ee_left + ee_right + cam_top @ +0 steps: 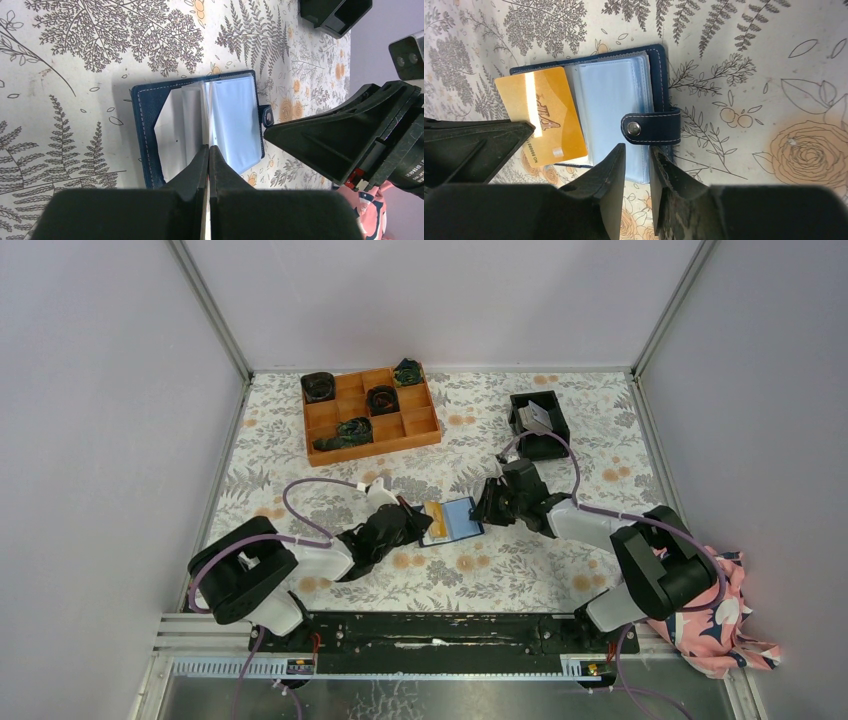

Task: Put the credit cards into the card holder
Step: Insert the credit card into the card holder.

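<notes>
1. A cloth [520, 570] printed with grey ferns and orange flowers covers the table. Plain pale walls [450, 300] close it in on three sides, with metal posts [215, 310] running up the far corners.
2. At the far left stands an orange compartment tray [375, 448] with dark bundles [318, 386] in several cells. At the far right is a black bin [540, 443] with a grey card [537, 412] inside. A crumpled pink floral cloth [715, 630] lies by the right arm's base.
3. The card holder [462, 518] lies open at mid-table with its light blue inside facing up. It sits between the two grippers and well apart from tray and bin.
4. The left gripper [209, 147] has its fingers pressed together on the near edge of a yellow-orange card [541, 115]. The card rests over the half of the holder nearer the left arm.
5. The right gripper [638, 148] has its jaws parted by a narrow gap. Its tips are at the holder's edge, just beside the snap tab [651, 127]. Whether they touch the clear sleeves [609, 100] cannot be told from here.
6. Only the right wrist view shows the print on the card's gold face. In the left wrist view the same card shows only edge-on, as a thin line. That view also catches a corner of the bin and a bit of the pink cloth. Only the top view shows the tray and what is in the bin.
</notes>
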